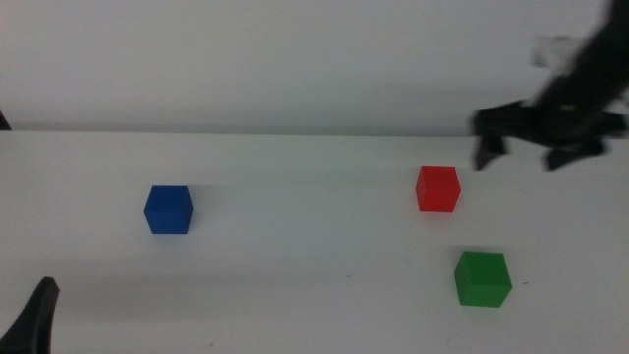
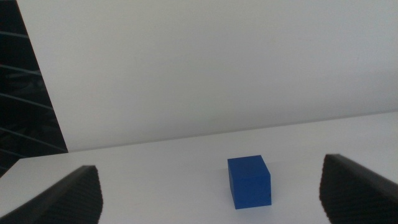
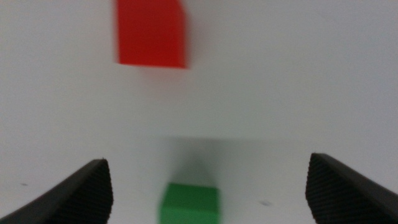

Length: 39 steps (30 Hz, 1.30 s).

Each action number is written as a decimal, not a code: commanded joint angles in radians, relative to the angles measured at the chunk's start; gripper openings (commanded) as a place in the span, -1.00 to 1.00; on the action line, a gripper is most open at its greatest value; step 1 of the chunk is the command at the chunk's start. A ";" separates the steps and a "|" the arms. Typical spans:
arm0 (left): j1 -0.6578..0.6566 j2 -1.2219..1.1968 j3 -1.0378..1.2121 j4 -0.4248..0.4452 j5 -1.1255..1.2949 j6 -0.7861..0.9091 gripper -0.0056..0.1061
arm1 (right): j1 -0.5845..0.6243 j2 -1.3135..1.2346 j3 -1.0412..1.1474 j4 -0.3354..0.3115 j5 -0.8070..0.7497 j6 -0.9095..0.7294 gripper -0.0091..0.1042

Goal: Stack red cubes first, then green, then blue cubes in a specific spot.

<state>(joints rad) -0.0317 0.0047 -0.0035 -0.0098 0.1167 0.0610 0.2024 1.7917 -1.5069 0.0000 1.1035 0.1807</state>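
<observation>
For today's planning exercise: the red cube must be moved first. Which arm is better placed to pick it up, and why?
The right, probably. The right gripper hangs open just beside the red cube, with the green cube also nearby. The left gripper waits at the near left edge, nearer than the blue cube.

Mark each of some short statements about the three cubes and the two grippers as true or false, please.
1. The red cube stands alone on the table. True.
2. The green cube sits on top of the red one. False: it rests on the table, apart from it.
3. The right gripper holds a cube. False: it is open and holds nothing.
4. The blue cube lies ahead of the open left gripper. True.
</observation>
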 commanded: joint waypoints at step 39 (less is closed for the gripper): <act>0.003 -0.041 0.041 -0.005 -0.016 -0.005 0.78 | 0.077 0.424 -0.241 -0.076 -0.108 0.162 0.56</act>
<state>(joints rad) -0.0317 0.0047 -0.0035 -0.0098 0.1167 0.0610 0.2787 2.2084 -1.7419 -0.0748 1.0097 0.3367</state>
